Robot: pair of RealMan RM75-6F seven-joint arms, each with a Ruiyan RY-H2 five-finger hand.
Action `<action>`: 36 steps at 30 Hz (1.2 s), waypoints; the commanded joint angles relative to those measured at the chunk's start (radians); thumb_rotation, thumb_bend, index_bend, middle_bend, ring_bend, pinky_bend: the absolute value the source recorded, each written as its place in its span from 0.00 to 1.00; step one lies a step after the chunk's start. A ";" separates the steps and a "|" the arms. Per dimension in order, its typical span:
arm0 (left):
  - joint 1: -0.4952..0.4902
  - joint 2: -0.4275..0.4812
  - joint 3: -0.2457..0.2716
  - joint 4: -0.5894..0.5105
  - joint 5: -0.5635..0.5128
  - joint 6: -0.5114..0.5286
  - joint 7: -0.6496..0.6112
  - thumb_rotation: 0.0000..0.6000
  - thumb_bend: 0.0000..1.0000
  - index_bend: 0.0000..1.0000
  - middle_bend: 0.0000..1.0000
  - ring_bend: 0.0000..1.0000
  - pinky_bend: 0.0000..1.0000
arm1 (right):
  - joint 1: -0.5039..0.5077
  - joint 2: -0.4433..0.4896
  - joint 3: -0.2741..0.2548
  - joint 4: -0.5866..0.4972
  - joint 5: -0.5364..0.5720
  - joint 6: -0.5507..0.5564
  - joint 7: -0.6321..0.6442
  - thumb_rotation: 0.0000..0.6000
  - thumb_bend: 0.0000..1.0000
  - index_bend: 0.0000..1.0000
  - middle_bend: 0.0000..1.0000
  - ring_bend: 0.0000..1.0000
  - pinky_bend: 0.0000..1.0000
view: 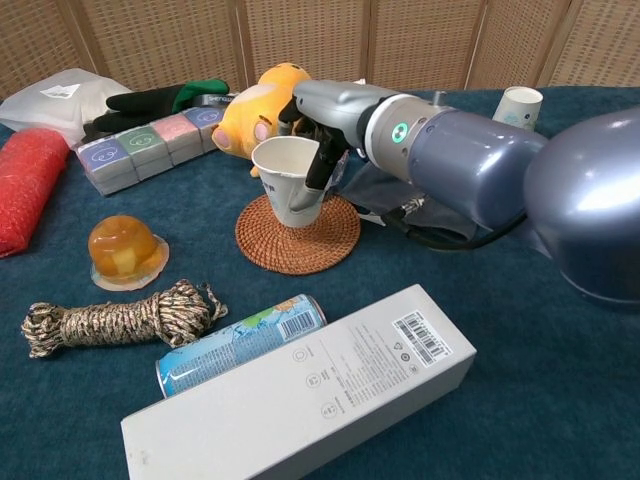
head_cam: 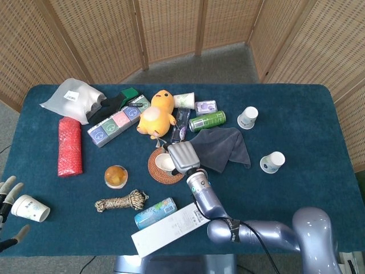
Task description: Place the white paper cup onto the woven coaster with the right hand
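The white paper cup (view: 288, 182) (head_cam: 165, 163) stands slightly tilted on or just over the round woven coaster (view: 300, 240) (head_cam: 158, 174); I cannot tell whether its base touches. My right hand (view: 335, 112) (head_cam: 183, 156) grips the cup from its right side, fingers (view: 322, 162) wrapped around the wall. The coaster's far side is hidden behind the cup and hand. My left hand (head_cam: 7, 197) shows at the bottom left edge of the head view with fingers spread, beside another paper cup (head_cam: 31, 208) lying on the table.
Close behind the coaster are a yellow plush (view: 262, 115), a small bottle (view: 325, 155) and a grey cloth (view: 400, 195). In front lie a long white box (view: 300, 395), a blue can (view: 240, 345), a rope bundle (view: 120, 318) and an orange jelly (view: 125, 248). More cups (head_cam: 247, 117) (head_cam: 272, 162) sit right.
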 commanded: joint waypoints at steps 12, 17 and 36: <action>-0.007 0.000 -0.006 0.000 -0.023 -0.017 0.002 1.00 0.27 0.00 0.00 0.00 0.00 | 0.060 -0.075 0.000 0.131 0.029 -0.034 0.020 1.00 0.23 0.40 0.53 0.45 0.37; -0.009 -0.001 -0.004 0.001 -0.030 -0.026 0.000 1.00 0.27 0.00 0.00 0.00 0.00 | 0.063 -0.092 -0.002 0.146 0.029 -0.028 0.030 1.00 0.23 0.40 0.53 0.45 0.37; -0.014 0.001 -0.010 0.003 -0.045 -0.029 -0.008 1.00 0.27 0.00 0.00 0.00 0.00 | 0.062 -0.087 0.007 0.182 0.048 -0.034 0.042 1.00 0.02 0.03 0.38 0.42 0.37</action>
